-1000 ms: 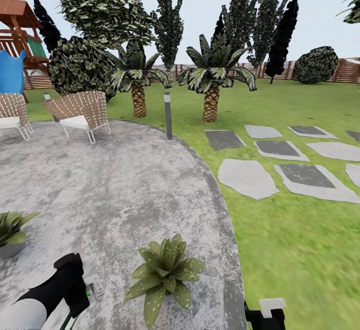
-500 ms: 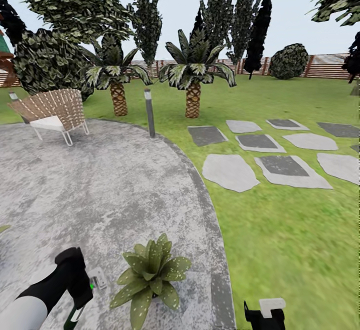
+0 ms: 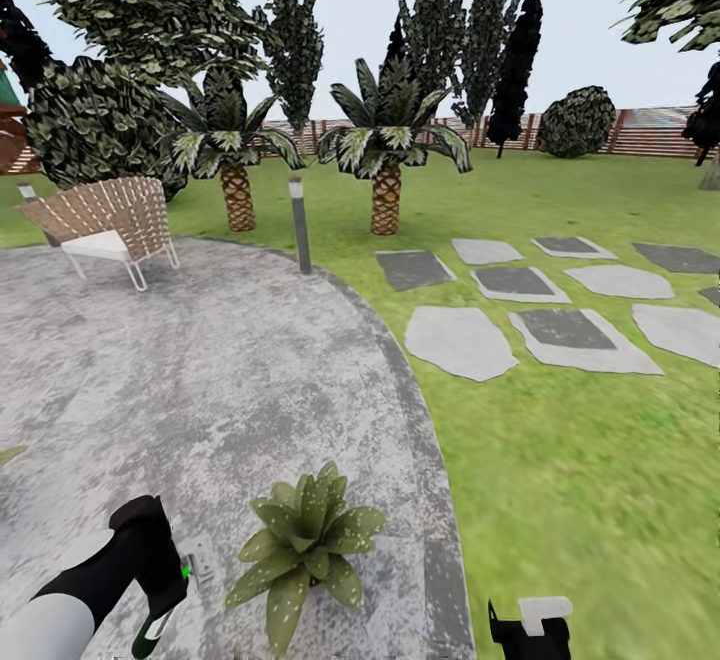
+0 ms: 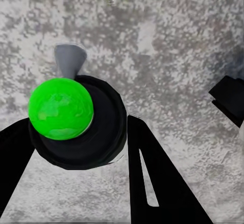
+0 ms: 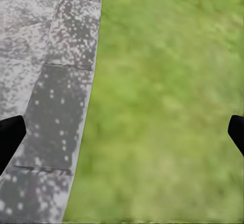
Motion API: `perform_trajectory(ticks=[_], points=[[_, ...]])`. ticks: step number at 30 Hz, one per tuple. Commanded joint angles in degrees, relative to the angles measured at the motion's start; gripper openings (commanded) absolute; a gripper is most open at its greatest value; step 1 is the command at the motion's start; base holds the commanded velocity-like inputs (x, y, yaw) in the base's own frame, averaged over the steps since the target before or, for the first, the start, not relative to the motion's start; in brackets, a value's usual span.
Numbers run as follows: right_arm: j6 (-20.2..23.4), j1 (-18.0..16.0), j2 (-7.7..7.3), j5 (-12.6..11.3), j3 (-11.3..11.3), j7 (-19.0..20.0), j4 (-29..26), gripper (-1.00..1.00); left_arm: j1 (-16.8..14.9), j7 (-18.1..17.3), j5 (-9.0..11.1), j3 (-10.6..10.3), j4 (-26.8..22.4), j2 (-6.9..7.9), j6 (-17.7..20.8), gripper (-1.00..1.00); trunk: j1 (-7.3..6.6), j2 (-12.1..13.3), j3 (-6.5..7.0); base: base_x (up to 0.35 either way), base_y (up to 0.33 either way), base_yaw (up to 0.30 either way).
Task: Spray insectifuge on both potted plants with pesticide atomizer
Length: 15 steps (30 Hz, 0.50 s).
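The left tool [image 4: 81, 147] pinches the pesticide atomizer [image 4: 76, 119] between its two dark fingers, the bottle's long axis running along them and its grey nozzle pointing out past the fingertips toward the mottled paving [image 3: 200, 370]. Just beside this tool on its right sits one potted plant [image 3: 305, 540] (slightly further from the tool than half a second ago). The right tool [image 5: 122, 137] hangs spread over the paving's edge and the lawn [image 5: 168, 107].
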Motion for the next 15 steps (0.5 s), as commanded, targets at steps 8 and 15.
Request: perform_trajectory(ticks=[8,15], points=[[-0.2,0.0,0.02,0.6,-0.4,-0.2,0.1,1.0,-0.1,-0.3,0.1,-0.1,-0.1,-0.03,0.6,-1.0,-0.04,0.0,0.31,-0.219,0.24,-0.201],[-0.2,0.0,0.02,0.6,-0.4,-0.2,0.1,1.0,-0.2,-0.3,0.0,-0.2,-0.1,-1.03,0.6,-1.0,-0.04,0.0,0.66,0.148,0.243,-0.223]])
